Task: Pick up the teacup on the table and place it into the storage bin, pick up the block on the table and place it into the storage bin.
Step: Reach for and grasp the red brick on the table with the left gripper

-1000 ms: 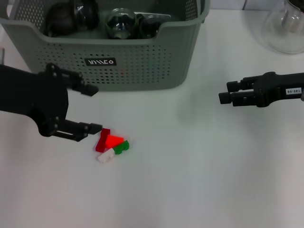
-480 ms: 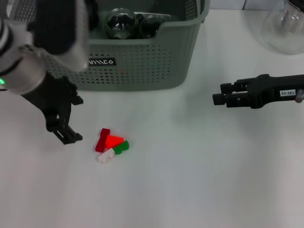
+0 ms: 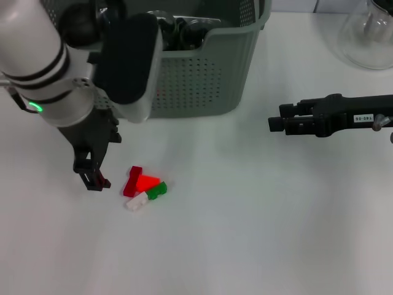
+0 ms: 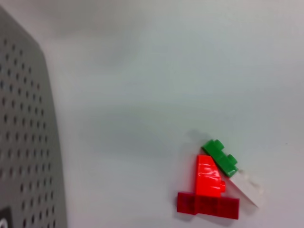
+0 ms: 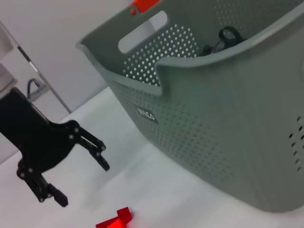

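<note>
Block (image 3: 145, 187) of red, green and white bricks lies on open table (image 3: 258, 233), clear of the storage bin (image 3: 202, 80); my left gripper (image 3: 92, 175) hangs just beside it, fingers spread; right gripper (image 3: 276, 124) well apart, partly open

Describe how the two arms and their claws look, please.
The left arm is thick and white with black bands, a small green light and a black panel; its left claw is black with jointed metal fingers. The right arm is slim and black with a small white label; the right claw is black too.
</note>
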`<state>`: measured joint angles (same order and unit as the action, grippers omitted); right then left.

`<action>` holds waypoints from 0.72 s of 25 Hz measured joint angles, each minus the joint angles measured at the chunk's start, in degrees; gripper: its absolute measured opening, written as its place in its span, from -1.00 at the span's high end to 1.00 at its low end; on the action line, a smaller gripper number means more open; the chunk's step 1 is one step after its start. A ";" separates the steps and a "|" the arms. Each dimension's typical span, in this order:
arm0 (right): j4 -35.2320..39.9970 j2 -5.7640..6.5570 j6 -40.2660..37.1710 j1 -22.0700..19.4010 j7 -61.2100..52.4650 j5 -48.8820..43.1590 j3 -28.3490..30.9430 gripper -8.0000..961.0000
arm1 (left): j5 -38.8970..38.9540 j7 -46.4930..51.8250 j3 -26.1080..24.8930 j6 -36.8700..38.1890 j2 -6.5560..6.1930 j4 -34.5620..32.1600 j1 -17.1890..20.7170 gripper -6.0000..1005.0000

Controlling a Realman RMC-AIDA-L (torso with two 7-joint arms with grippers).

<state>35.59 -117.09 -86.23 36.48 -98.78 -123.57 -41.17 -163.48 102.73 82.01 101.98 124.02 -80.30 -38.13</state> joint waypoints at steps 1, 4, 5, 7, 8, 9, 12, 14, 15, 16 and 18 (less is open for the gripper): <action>0.00 -0.06 0.17 0.00 0.01 0.01 0.10 -0.25 | -0.03 -0.40 0.67 -0.79 -0.01 0.91 -0.14 -0.74; 0.00 -0.21 0.34 0.00 -0.03 0.00 0.42 -0.25 | -0.06 -1.30 2.35 -2.69 -0.01 3.08 -0.28 -0.73; 0.00 -0.25 0.39 0.00 -0.05 0.00 0.56 -0.25 | -0.07 -1.64 2.89 -3.44 -0.01 4.03 -0.37 -0.73; 0.00 -0.29 0.45 0.08 -0.12 0.00 0.83 -0.25 | -0.09 -2.12 3.55 -4.58 -0.01 5.64 -0.63 -0.73; 0.00 -0.31 0.48 0.12 -0.16 0.01 0.93 -0.25 | -0.10 -2.26 3.88 -5.11 -0.01 6.61 -0.85 -0.73; 0.00 -0.32 0.56 0.15 -0.19 0.00 1.02 -0.25 | -0.10 -2.37 4.21 -5.71 -0.01 7.54 -1.06 -0.73; 0.00 -0.34 0.86 0.17 -0.28 0.00 1.13 -0.25 | -0.12 -2.53 5.11 -6.87 0.07 8.74 -1.36 -0.72; 0.01 -0.33 1.04 0.20 -0.30 0.00 1.17 -0.25 | -0.12 -2.64 5.44 -7.23 0.14 9.13 -1.52 -0.72; 0.01 -0.33 1.14 0.23 -0.30 0.00 1.19 -0.25 | -0.09 -2.72 5.53 -7.44 0.20 9.55 -1.80 -0.72; 0.00 -0.34 1.30 0.25 -0.30 0.00 1.21 -0.25 | -0.04 -2.75 5.54 -7.53 0.22 9.99 -2.06 -0.72; 0.01 -0.33 1.62 0.30 -0.28 0.00 1.23 -0.25 | 0.12 -2.85 5.61 -7.79 0.29 10.90 -2.46 -0.72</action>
<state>35.60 -117.42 -84.61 36.78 -99.07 -123.57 -39.94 -163.37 99.88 87.62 94.19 124.31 -69.41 -40.59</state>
